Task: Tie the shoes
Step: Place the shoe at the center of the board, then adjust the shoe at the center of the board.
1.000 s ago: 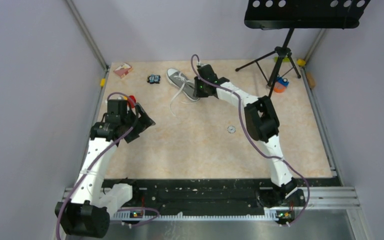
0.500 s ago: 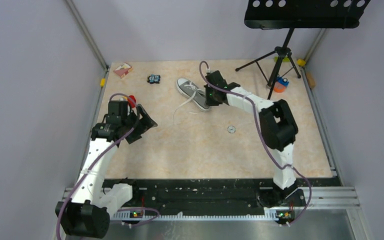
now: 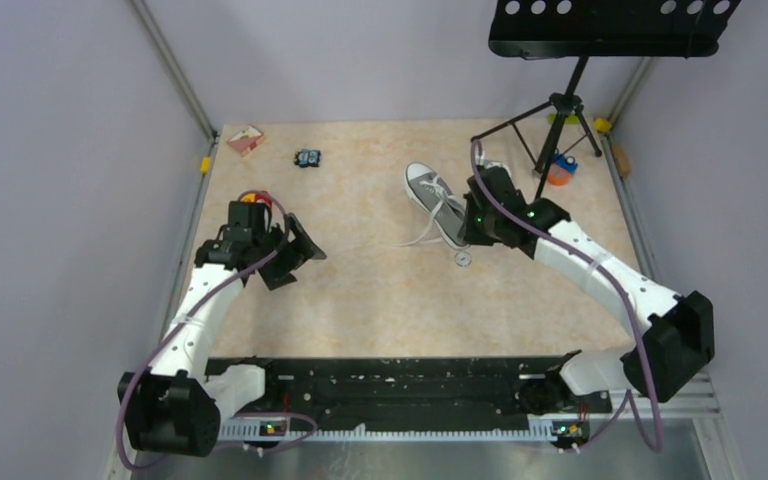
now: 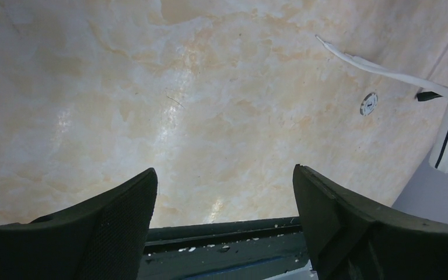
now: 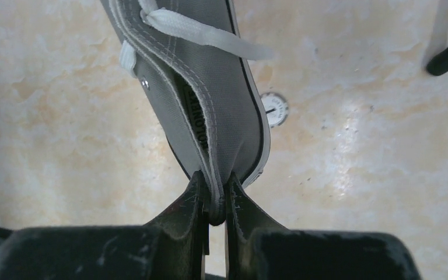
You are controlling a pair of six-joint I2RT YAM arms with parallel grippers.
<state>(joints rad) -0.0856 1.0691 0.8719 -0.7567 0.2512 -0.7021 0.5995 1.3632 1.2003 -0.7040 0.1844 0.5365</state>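
The grey canvas sneaker (image 3: pixel 434 196) with white sole and toe cap is held up in the air over about the table's middle, toe pointing to the far left. Its white laces (image 3: pixel 422 238) trail loose toward the near left. My right gripper (image 3: pixel 470 222) is shut on the sneaker's heel collar; in the right wrist view the fingers (image 5: pixel 193 201) pinch the grey canvas edge of the sneaker (image 5: pixel 210 93). My left gripper (image 3: pixel 300 262) is open and empty over bare table at the left, far from the sneaker. In the left wrist view, a lace end (image 4: pixel 379 70) shows at the upper right.
A small round metal disc (image 3: pixel 463 259) lies just near the sneaker's heel. A music stand tripod (image 3: pixel 555 130) stands at the far right with an orange and blue object (image 3: pixel 560 170) by it. A small black object (image 3: pixel 307 158) and a pink box (image 3: pixel 246 139) lie at the far left.
My right gripper has lifted the sneaker and carried it from the far middle toward the right and nearer. The left gripper moved a little rightward and nearer, staying open.
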